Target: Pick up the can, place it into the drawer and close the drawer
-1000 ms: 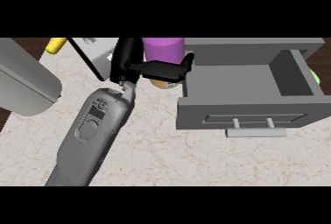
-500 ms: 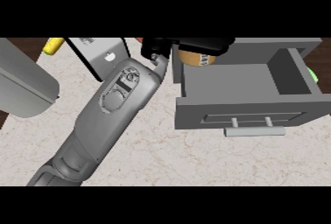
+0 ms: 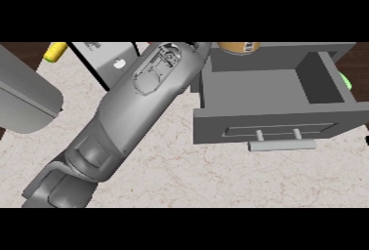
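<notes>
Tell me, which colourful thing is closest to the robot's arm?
The gold can at the top edge, right beside the arm's end. The yellow thing sits far left, the green thing behind the drawer's right side.

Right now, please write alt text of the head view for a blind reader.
A grey robot forearm reaches diagonally up the beige marble counter toward an open grey drawer, with a tan cylindrical can at the drawer's back edge. The hand itself is out of view.

Grey drawer (image 3: 274, 117), grey forearm (image 3: 130, 117), tan-and-gold can (image 3: 239, 47), yellow object (image 3: 55, 51), and a beige, marble-veined surface (image 3: 216, 180).
</notes>
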Robot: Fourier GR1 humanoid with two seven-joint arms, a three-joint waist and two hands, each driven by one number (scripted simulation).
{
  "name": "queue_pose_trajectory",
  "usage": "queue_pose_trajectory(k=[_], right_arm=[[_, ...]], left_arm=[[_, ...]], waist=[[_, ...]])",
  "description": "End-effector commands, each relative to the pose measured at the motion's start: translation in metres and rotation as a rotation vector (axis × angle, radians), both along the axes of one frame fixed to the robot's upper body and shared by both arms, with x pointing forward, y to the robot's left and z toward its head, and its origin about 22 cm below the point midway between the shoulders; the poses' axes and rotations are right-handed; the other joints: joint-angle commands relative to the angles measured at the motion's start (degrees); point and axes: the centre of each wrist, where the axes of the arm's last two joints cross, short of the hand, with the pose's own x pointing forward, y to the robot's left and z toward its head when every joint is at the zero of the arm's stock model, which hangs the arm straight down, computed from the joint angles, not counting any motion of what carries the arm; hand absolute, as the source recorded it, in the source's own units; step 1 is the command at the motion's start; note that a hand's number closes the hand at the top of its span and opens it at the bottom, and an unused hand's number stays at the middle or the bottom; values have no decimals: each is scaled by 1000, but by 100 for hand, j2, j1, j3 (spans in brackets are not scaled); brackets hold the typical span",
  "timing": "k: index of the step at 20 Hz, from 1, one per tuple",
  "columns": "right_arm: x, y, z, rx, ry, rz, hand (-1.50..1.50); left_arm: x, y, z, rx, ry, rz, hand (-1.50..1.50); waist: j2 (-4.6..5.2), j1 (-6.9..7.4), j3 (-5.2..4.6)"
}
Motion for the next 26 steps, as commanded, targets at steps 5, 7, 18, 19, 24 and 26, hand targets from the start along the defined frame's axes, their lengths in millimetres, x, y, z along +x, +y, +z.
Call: queue_pose_trajectory(k=[5,7,18,19,24,26], right_arm=[[14,-5,-6,-9,9,-3,-150],[16,0,2,3,-31,-4,-150],[27,3,8,1,-24,29,-150],[29,7,3,-24,-29,38,-150],[30,7,6,-7,-22,42,-150],[39,-7,9,3,-29,39,-150]], left_arm=[[11,-15,3,47,10,30,150],[12,-15,-12,84,-1,21,150],[16,-17,-28,119,3,60,150],[20,-12,-32,121,-18,94,150],[17,-11,-52,151,-10,96,150],[23,-4,-57,172,-7,98,150]], waist=[[28,-108,6],[41,-171,6],[52,-221,6],[103,-342,10],[92,-404,10],[124,-380,12]])
